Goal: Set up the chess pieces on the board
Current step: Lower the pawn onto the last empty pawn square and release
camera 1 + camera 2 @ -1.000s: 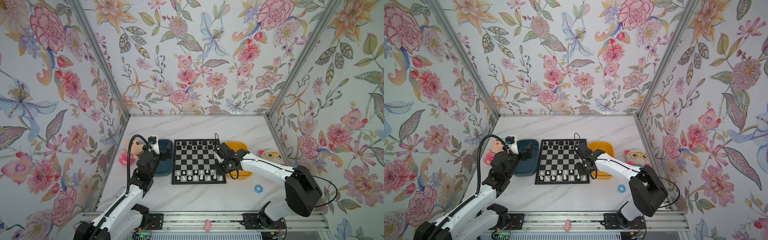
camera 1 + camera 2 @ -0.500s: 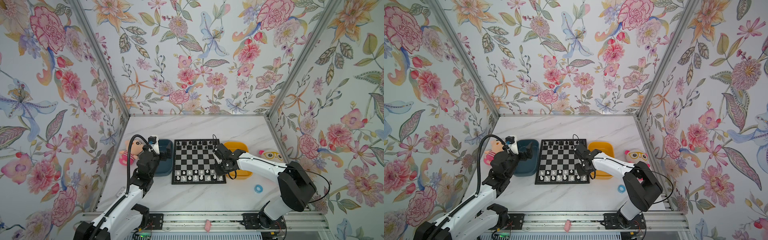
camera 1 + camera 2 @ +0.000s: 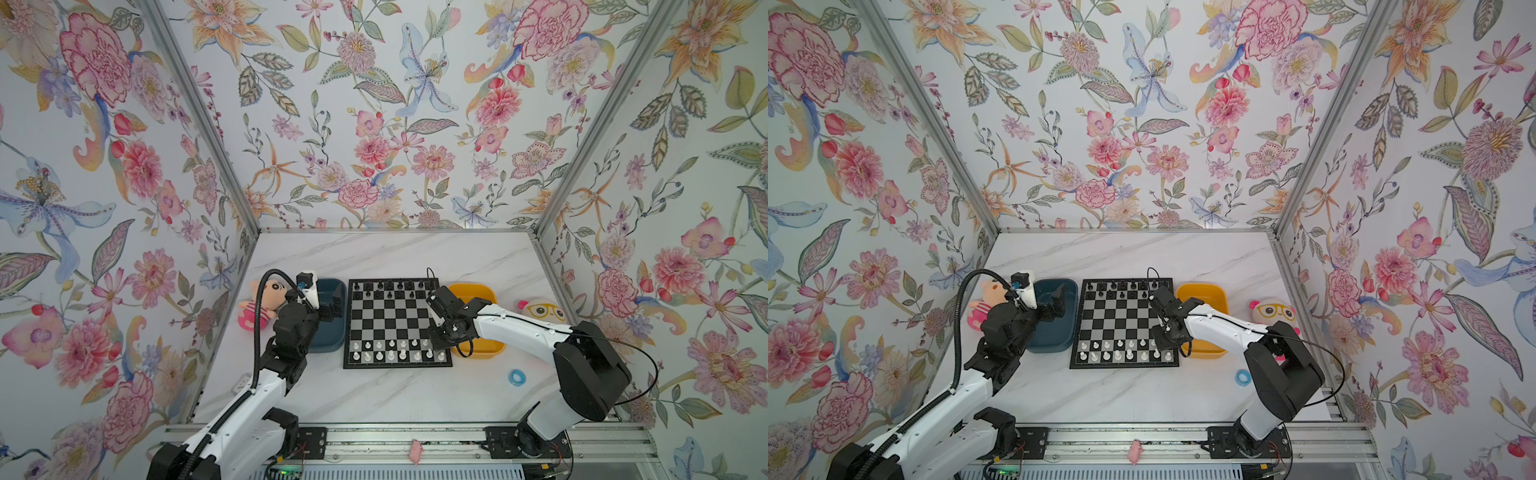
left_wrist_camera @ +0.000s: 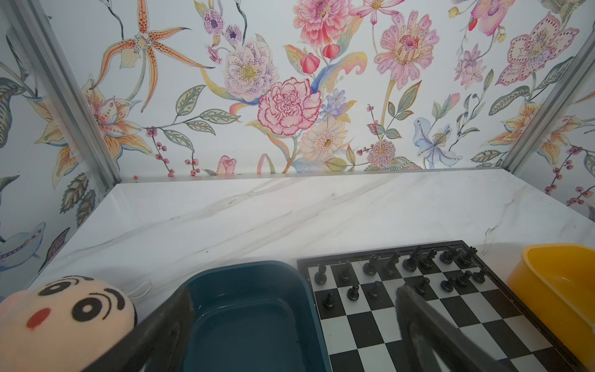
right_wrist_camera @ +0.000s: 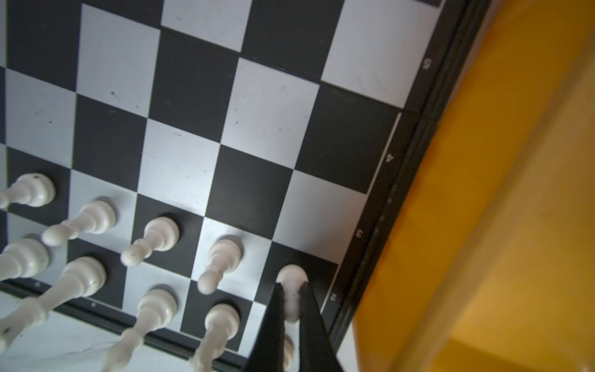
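Note:
The board (image 3: 395, 322) lies mid-table, black and silver checks. White chess pieces (image 3: 390, 351) stand in its two near rows, black ones (image 3: 390, 286) in the far rows. My right gripper (image 3: 436, 343) is down at the board's near right corner. In the right wrist view it (image 5: 291, 285) is shut on a white pawn (image 5: 289, 273) whose base is on the black end square of the second row. My left gripper (image 3: 328, 303) hangs open over the dark teal tray (image 3: 332, 345), holding nothing; in the left wrist view its fingers (image 4: 180, 306) straddle the tray's rim.
A yellow tray (image 3: 478, 291) stands right of the board, under my right arm. A plush doll (image 3: 257, 307) lies left of the teal tray, another plush (image 3: 540, 309) at the right wall. A small blue ring (image 3: 517, 377) lies near the right arm's base.
My right arm has drawn slightly leftward, toward the board, its gripper staying shut. The left arm has not moved.

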Action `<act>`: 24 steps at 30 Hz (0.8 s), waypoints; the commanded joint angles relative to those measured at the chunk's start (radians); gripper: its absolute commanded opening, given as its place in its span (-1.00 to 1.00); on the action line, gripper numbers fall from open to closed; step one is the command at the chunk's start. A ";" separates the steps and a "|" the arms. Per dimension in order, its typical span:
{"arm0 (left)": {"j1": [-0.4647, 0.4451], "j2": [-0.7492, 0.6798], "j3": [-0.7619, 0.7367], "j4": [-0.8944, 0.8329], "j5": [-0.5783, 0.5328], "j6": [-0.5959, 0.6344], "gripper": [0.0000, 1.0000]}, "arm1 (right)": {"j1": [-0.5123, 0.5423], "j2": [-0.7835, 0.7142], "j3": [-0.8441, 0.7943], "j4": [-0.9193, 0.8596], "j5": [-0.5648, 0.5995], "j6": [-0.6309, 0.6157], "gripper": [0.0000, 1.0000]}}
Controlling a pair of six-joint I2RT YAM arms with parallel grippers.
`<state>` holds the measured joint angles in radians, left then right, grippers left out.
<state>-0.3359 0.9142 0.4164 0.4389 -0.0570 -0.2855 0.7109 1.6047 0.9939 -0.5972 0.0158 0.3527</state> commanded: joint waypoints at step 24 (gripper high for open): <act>0.008 -0.009 -0.002 -0.010 -0.008 0.012 0.99 | -0.003 0.030 -0.014 0.003 0.011 0.001 -0.86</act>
<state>-0.3359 0.9142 0.4164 0.4389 -0.0578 -0.2852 0.7063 1.6066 0.9932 -0.5934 0.0158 0.3527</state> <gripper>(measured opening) 0.993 0.082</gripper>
